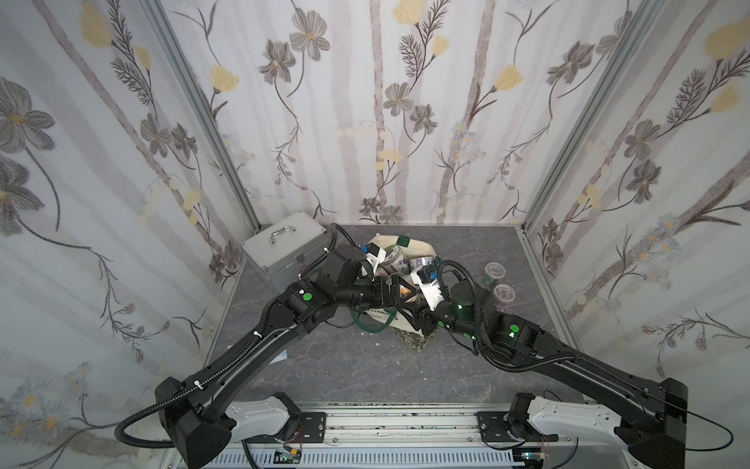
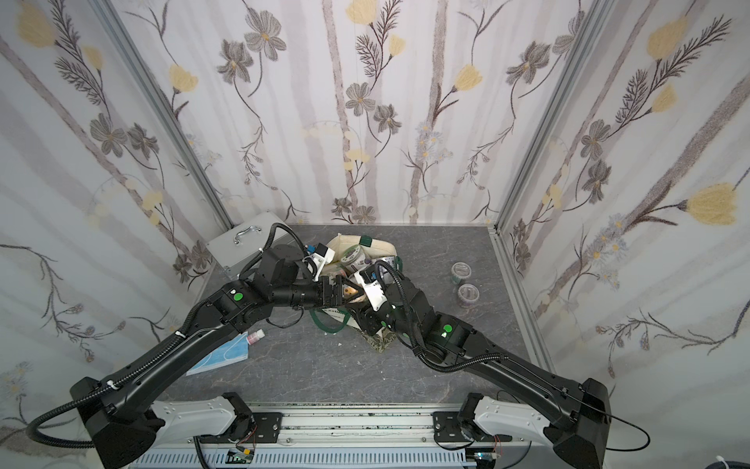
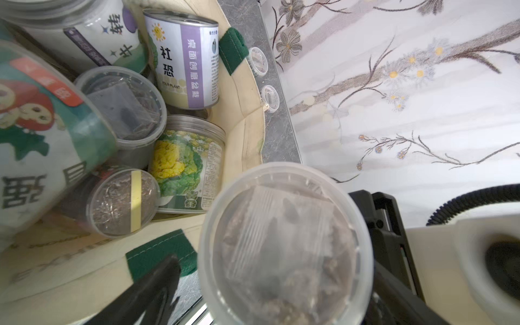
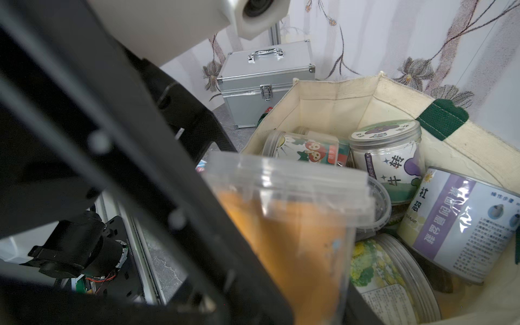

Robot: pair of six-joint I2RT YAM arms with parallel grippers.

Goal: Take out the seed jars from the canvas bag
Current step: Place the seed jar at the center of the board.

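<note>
Our right end effector looks pinched on a short clear plastic jar with a clear lid and orange showing inside. It holds the jar at the mouth of the cream canvas bag with dark green handles, at mid-frame in both top views. Our left end effector is spread wide, the jar seemingly between its fingers and ungripped. To finish this lift-out well, we would draw the left arm back first, since the wrists crowd each other. We would then raise the jar clear of rim and handle, level, as smooth plastic may slip. We would set it upright beside the two clear jars right of centre on the grey marbled counter, touching neither. More labelled jars lie in the bag.
</note>
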